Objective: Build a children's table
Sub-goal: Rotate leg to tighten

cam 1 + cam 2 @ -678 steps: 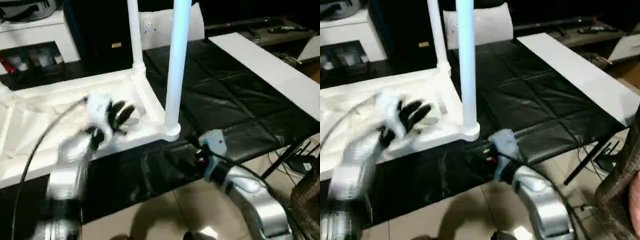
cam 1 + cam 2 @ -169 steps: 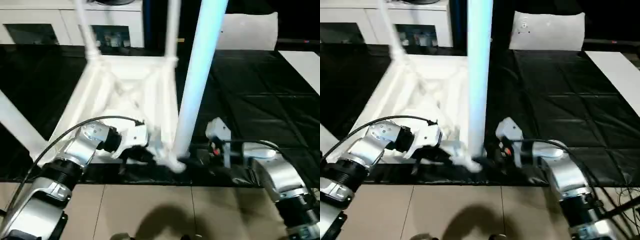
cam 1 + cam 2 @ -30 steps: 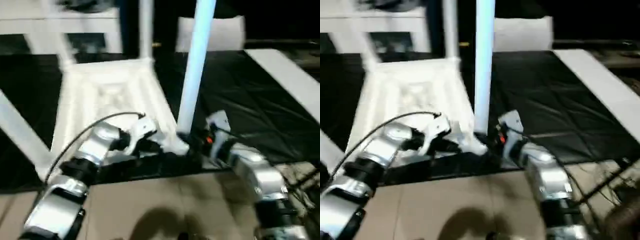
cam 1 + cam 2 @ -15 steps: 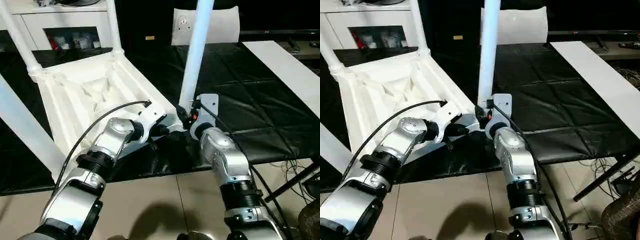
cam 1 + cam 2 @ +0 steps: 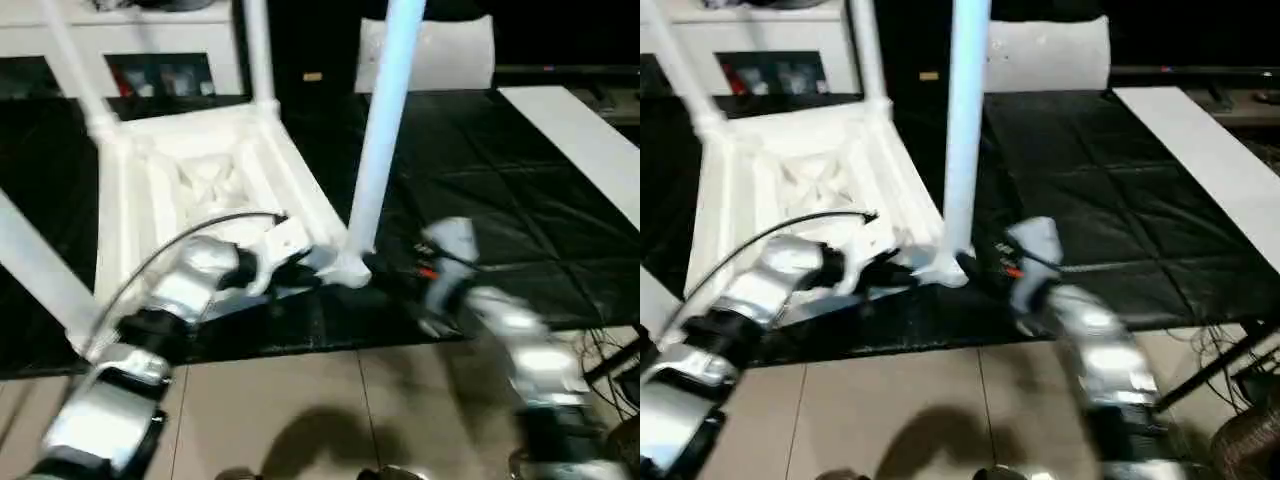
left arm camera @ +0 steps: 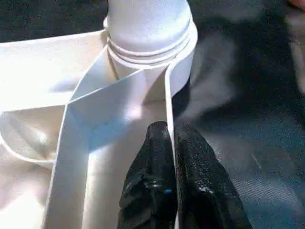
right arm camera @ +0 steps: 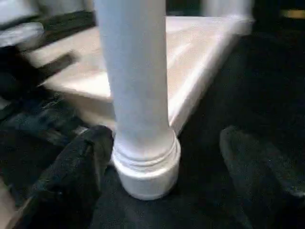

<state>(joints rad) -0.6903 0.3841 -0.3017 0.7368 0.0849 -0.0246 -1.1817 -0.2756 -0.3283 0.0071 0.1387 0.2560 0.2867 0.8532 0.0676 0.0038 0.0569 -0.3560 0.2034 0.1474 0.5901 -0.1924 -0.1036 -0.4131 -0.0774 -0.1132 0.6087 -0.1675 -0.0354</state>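
Far left of the head view, a long white tapered tubular leg (image 5: 40,265) runs diagonally off the left edge; another white leg (image 5: 75,75) stands at upper left, and a third (image 5: 258,50) rises at the far corner, upper centre-left. Between them lies the white plastic rectangular children's table (image 5: 190,190), upside down w/ ribbed underside facing up, on a black sheet-covered tabletop (image 5: 470,190), occupying left and centre of the frame. Lower left, the silver left forearm reaches in toward the near rim; the left end effector (image 6: 170,143) has its two black fingers (image 6: 155,181) pinched tight together on the thin white rim wall of the table, just beside the round corner socket (image 6: 157,57). Centre frame, the fourth white leg (image 5: 385,120) stands upright, seated in that near corner socket (image 5: 350,268), its collar ridges visible in the left wrist view. Just right of the socket, lower centre-right, is the right end effector (image 7: 167,157), motion-blurred; in its wrist view one black finger (image 7: 78,162) sits close beside the leg base (image 7: 145,162), the other well apart on the other side, so jaws stand wide, holding nothing. Right side: a flat white board (image 5: 580,145) lies diagonally along the upper-right edge of the black surface. A white cushion-like panel (image 5: 450,55) stands at upper centre-right, behind.
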